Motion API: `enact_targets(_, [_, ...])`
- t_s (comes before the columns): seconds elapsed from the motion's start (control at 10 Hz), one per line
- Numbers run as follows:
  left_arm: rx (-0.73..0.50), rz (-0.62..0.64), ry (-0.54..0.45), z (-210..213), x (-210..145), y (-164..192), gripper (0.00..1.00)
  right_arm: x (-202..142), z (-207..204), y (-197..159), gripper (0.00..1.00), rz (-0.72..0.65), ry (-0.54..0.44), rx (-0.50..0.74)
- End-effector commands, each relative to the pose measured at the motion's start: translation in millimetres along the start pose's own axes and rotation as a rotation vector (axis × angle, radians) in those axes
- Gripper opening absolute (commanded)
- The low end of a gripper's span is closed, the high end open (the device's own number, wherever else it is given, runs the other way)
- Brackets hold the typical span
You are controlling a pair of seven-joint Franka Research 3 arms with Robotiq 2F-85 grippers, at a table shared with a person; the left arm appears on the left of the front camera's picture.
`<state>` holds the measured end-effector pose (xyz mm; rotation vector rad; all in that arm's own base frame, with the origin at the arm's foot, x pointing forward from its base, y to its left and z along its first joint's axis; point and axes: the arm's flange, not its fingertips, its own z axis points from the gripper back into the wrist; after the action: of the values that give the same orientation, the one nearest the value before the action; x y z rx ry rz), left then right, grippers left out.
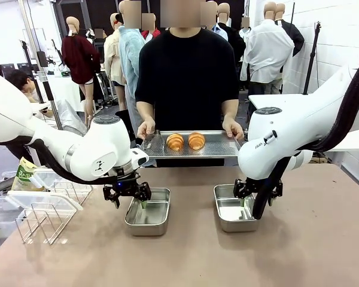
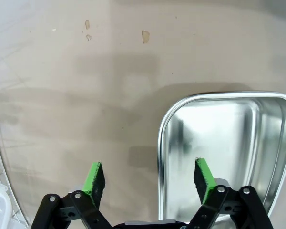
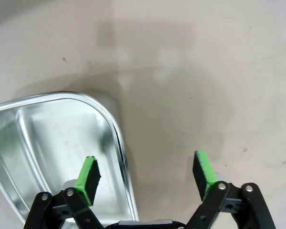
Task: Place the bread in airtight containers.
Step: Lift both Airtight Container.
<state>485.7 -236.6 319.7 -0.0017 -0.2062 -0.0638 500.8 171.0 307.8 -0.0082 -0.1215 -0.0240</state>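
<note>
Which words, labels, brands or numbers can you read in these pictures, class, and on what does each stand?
No text reads clearly.
Right arm: small dark lettering, too small to read.
Left arm: small dark mark, too small to read.
Green packet: print blurred.

A matte brown table carries 2 small steel tins, both open at the top. The left tin and the right tin sit level with each other near the middle, well apart. A wire rack stands near the table's left edge. A few pale specks mark the surface near the left tin.
</note>
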Motion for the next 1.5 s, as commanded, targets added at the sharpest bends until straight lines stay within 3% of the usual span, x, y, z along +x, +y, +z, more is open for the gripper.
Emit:
enact_targets(0.0, [0.001, 0.023, 0.0, 0.8, -1.9, -1.6, 0.65, 0.9, -3.6, 3.1, 0.65, -0.014, -0.014, -0.007])
enact_targets(0.3, [0.02, 0.019, 0.022, 0.1, -2.1, -1.9, 0.11, 0.0, -4.9, 2.9, 0.11, -0.02, -0.005, -0.009])
enact_targets(0.4, [0.021, 0.019, 0.021, 0.9, -2.3, -2.2, 0.0, -0.5, -3.6, 3.2, 0.0, -0.021, -0.006, -0.012])
enact_targets(1.4, [0.033, 0.029, 0.061, 6.8, -3.9, -2.3, 0.0, 0.3, -1.8, -2.1, 0.0, -0.04, 0.049, 0.005])
